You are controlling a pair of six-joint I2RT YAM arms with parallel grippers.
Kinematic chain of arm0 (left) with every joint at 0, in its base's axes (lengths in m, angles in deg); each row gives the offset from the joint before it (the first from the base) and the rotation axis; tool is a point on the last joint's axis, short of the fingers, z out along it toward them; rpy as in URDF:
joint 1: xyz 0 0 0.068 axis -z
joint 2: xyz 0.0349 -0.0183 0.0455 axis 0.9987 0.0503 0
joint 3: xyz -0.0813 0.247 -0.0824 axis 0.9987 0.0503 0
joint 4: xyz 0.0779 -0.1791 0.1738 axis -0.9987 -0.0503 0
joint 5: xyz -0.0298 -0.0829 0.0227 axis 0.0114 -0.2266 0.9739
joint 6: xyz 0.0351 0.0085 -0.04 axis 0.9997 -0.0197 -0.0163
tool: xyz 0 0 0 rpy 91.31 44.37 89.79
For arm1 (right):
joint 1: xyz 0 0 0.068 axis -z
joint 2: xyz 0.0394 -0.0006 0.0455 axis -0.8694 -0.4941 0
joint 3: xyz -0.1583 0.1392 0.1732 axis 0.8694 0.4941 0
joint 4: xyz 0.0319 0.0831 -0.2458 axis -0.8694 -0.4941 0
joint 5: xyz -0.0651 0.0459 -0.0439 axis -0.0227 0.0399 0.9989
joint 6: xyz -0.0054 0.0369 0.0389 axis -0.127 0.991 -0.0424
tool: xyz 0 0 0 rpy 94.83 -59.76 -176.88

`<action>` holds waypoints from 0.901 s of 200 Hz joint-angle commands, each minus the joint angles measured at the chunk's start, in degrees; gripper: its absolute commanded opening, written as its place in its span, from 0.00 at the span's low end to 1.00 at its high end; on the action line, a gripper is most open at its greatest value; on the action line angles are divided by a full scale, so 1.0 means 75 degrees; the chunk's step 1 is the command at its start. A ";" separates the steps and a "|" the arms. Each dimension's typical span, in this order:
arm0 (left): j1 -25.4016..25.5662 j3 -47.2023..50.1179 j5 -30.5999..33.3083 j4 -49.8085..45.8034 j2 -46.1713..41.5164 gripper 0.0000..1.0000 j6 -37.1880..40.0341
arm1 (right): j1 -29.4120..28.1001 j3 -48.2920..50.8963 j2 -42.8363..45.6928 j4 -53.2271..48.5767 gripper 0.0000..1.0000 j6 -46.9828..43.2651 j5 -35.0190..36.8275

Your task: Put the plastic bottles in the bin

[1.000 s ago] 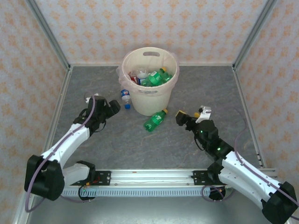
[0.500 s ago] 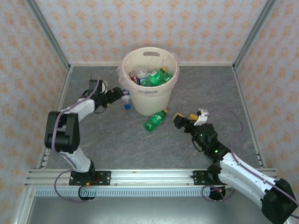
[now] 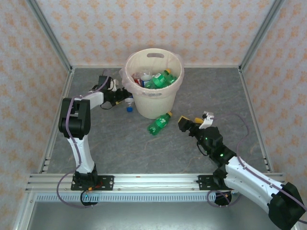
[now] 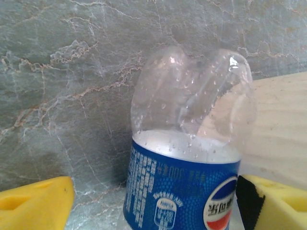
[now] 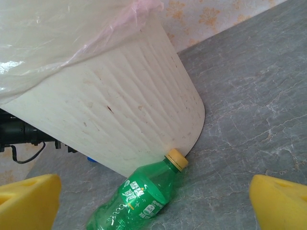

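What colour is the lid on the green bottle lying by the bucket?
Its cap is yellow, clearest in the right wrist view.

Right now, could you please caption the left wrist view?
Open left end effector straddles a clear, blue-labelled bottle beside the bin.

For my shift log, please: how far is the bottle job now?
Done: several bottles lie in the bin. In hand: the open left gripper brackets the clear blue-label bottle beside the bin, not yet gripped. Left: that one plus the green bottle before the open right gripper.
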State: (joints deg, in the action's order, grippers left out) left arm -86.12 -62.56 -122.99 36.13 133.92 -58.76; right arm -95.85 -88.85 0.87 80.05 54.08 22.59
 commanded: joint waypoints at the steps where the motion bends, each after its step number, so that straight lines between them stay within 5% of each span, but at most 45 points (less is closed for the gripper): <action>1: -0.0049 -0.0391 -0.0077 -0.0392 0.0362 0.87 0.0280 | 0.0023 0.0088 -0.0063 0.0240 1.00 0.0085 0.0248; 82: 0.0137 -0.0604 0.0039 -0.0634 0.0813 0.86 0.0473 | 0.0111 -0.0037 -0.0440 0.0159 1.00 0.0213 0.0259; 180: -0.0203 0.0057 0.0576 -0.0446 0.0080 0.61 0.0408 | 0.0261 -0.0008 -0.0241 0.0077 1.00 0.0290 0.0241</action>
State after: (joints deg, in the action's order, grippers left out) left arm -86.54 -64.07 -121.17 34.80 136.15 -56.05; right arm -94.43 -88.85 -1.86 80.05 55.59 23.37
